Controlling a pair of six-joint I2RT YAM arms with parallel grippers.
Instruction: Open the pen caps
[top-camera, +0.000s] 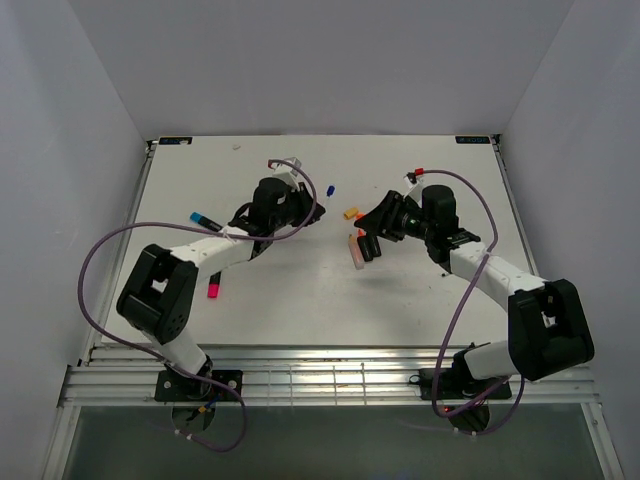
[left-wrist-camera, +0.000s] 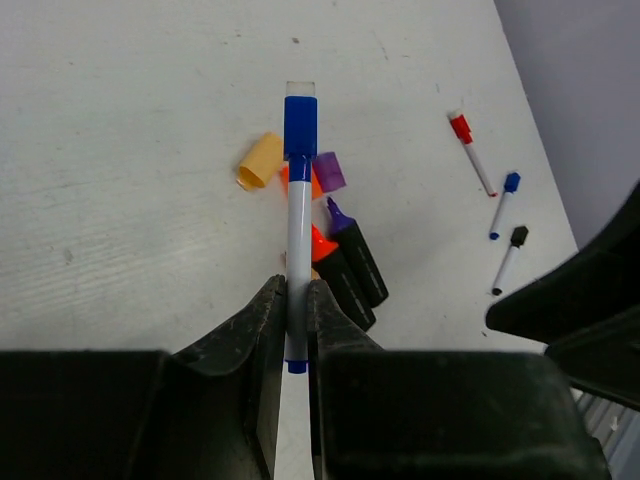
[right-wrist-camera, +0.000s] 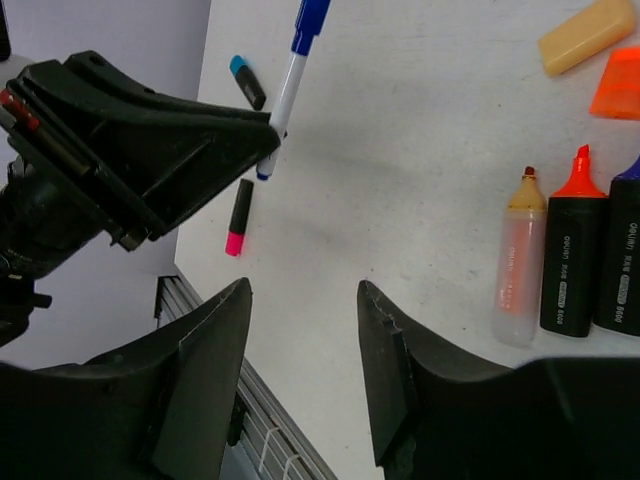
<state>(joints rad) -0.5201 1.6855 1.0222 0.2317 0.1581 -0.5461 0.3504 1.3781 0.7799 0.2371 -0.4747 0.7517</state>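
Blue, one pen cap (left-wrist-camera: 300, 126) tops the white pen (left-wrist-camera: 297, 235) clamped in the left gripper (left-wrist-camera: 296, 298). On the desk (left-wrist-camera: 120, 120) below lie an orange cap (left-wrist-camera: 260, 161) and a purple cap (left-wrist-camera: 329, 171) beside two uncapped highlighters (left-wrist-camera: 360, 264). The right gripper (right-wrist-camera: 305, 350) hangs open, empty.

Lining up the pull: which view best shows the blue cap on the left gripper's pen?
Left wrist: the blue cap is whole and centred. Top external shows only a blue speck; right wrist crops it at the top.

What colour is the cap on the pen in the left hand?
Blue cap, clearest in left wrist view.
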